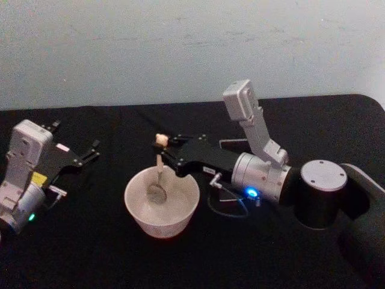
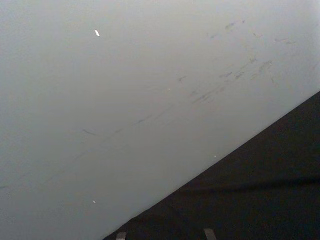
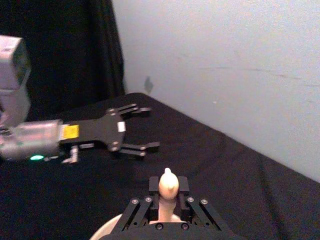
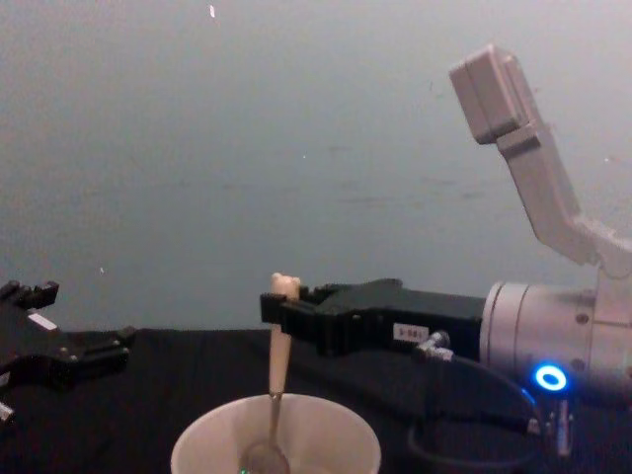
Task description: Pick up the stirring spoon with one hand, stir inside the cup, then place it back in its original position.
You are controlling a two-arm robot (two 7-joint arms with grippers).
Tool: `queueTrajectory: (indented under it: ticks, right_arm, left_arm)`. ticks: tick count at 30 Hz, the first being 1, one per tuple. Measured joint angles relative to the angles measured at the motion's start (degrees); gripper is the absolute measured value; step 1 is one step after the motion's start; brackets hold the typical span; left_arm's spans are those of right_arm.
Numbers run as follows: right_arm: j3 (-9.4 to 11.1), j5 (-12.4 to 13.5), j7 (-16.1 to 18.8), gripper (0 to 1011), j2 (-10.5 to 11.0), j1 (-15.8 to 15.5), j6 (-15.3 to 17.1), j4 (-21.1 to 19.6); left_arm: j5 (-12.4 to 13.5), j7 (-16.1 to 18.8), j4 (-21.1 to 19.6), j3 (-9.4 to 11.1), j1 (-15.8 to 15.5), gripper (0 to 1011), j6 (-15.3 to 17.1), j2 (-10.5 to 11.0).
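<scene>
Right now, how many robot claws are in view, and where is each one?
2. The right claw grips the stirring spoon above the cup; the left claw is open, farther left, apart from the cup.

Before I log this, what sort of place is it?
Likely a robot test bench: black-draped table, bare pale wall, and the right gripper holding the stirring spoon in the cup.

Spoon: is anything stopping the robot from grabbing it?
Nothing visible does. The right end effector already grips the stirring spoon by its handle, with the bowl down inside the cup. The left end effector sits open, off to the left.
</scene>
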Motion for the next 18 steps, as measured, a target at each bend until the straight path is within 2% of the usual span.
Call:
queueTrajectory:
  ticks: [6,12,18]
  right_arm:
    - [1.3,0.02,-0.47,212,0.27,0.18,0.33,0.5]
    - [2.1,0.34,-0.05,212,1.9,-1.0,0.82,-1.1]
    - [2.78,1.85,1.31,212,4.47,-3.31,2.02,-4.51]
  left_arm:
    - [0.0,0.0,0.0,0.0,0.0,1001,0.0,0.0]
    - [0.0,0.0,0.0,0.0,0.0,1001,0.0,0.0]
    - [0.0,0.0,0.0,0.0,0.0,1001,0.0,0.0]
